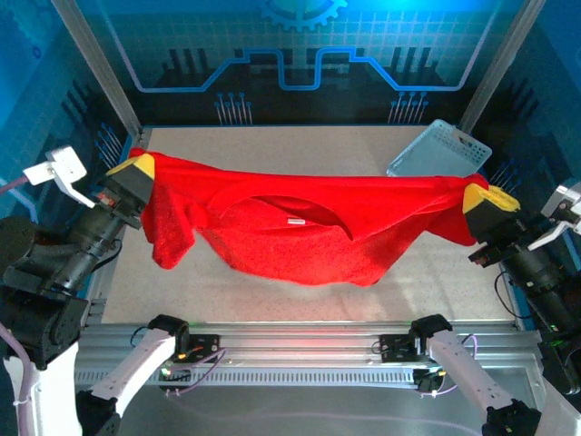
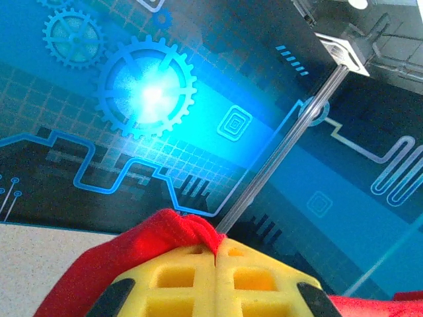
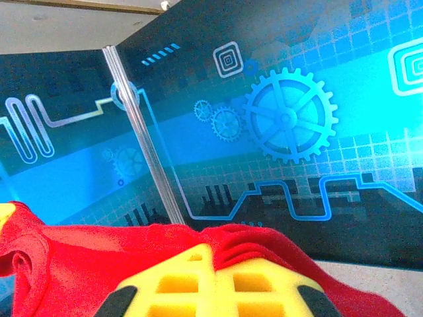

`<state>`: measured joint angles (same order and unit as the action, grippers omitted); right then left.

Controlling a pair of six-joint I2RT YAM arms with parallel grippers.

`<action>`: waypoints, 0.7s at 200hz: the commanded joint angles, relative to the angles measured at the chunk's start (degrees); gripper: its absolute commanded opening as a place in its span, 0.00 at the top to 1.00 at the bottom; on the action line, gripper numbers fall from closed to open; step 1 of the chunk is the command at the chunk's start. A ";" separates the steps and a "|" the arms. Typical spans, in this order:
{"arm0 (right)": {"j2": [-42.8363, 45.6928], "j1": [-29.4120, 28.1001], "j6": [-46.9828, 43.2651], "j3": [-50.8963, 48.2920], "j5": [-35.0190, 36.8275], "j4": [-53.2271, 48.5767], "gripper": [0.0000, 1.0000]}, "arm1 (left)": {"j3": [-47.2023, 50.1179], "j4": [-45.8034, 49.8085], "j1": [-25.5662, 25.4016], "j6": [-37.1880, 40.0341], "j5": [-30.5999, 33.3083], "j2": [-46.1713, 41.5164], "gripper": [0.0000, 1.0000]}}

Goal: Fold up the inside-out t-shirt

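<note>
- Plainly, the step in hand is the spreading-out: the t-shirt [image 1: 300,227] is held up by two ends and drawn into a long band, and it is not yet laid flat or folded.
- The left gripper [image 1: 134,171] sits far to the left of the basket [image 1: 438,150]. In the left wrist view its yellow pads [image 2: 178,284] are pressed together, with a bunch of red cloth squeezed up between them.
- The right gripper [image 1: 486,198] is just on the near side of the basket. Its jaws are also clamped together, pinching a thick fold of the shirt's other end.
- The shirt hangs between the two grippers, from just in front of the basket away to its left.
- The upper edge is fairly taut and the body sags toward the table [image 1: 272,150]. Whether the lowest fold touches the table I cannot tell.
- The neck opening [image 1: 290,211] with a small white label [image 1: 294,220] shows in the middle of the shirt, and a sleeve [image 1: 168,232] droops below the left gripper.
- Next, I judge, both arms need to come down together and lay the cloth flat on the bare table left of the basket, keeping it stretched so it lands without bunching.
- Only once it lies flat would letting go and taking a new hold for the first fold make sense.
- The right end is close to the basket, so it should be set down on the near side, or the cloth may drape over the rim.
</note>
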<state>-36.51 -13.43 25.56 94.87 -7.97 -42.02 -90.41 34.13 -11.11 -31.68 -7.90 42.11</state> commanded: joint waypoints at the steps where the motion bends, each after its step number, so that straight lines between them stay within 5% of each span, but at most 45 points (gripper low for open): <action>1: -4.53 0.69 -0.94 -2.07 2.13 -0.64 1.00 | 3.28 0.56 -0.14 -1.49 -0.03 3.64 1.00; 80: -23.77 0.73 -1.32 -26.45 7.91 14.36 1.00 | 26.13 -9.97 0.17 -0.33 6.40 26.35 1.00; 110: -38.44 1.60 -0.46 -30.47 9.25 21.76 1.00 | 26.72 -15.50 1.15 -0.78 8.56 40.88 1.00; 140: -55.35 2.33 0.37 -22.65 10.59 23.50 1.00 | 18.32 -15.67 3.28 -0.02 9.27 56.65 0.97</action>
<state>-82.76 -12.29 25.45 65.82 -0.12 -24.05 -64.71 22.09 -9.85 -32.69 -0.99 90.19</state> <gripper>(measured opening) 0.061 0.059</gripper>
